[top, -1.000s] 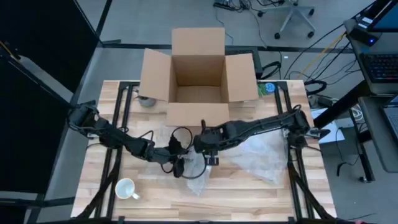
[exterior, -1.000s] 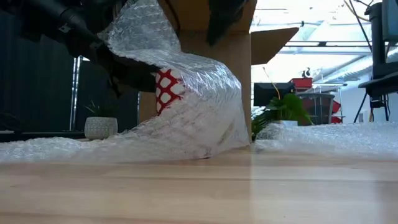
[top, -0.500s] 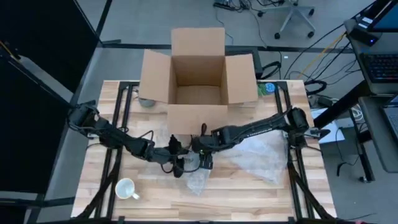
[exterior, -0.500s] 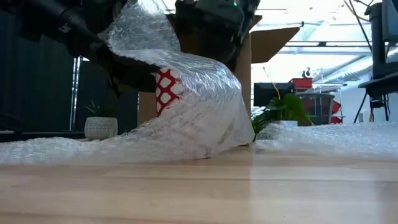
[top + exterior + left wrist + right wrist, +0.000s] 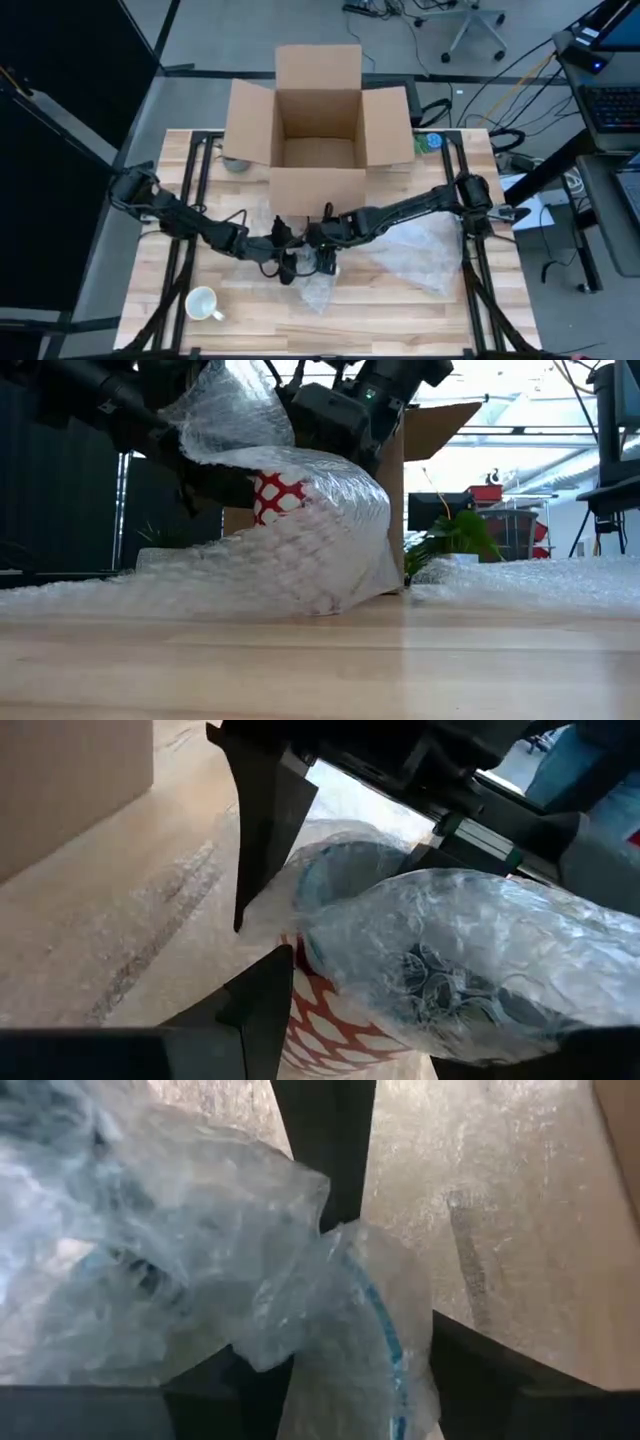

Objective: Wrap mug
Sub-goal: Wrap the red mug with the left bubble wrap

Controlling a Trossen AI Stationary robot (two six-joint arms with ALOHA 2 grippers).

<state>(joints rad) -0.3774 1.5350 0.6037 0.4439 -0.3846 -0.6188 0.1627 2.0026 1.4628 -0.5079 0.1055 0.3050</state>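
my left gripper (image 5: 285, 262) was clamped on the mug (image 5: 277, 495), one finger (image 5: 262, 1012) outside the red-and-white wall and the other in or past the rim, so the mug sat tilted off the table and could not roll while wrap (image 5: 300, 530) went over it. i judged the hold firm, though wrap hid part of the contact.

my right gripper (image 5: 325, 256) stood just beside the left, over the mug's mouth. its fingers (image 5: 320, 1140) were parted, with a fold of wrap bunched between them; whether they pinched it or only pushed it i could not tell. i read this as tucking loose film into the opening so the cover would stay put.

outward from the jaws, the wrap draped from the mug down to the table (image 5: 400, 310) in one sheet, separate from the larger piece near my right arm. so the wrapping looked partly done.

beyond both grippers stood an open box (image 5: 318, 130). a white cup (image 5: 203, 303) sat well apart, near my left arm.
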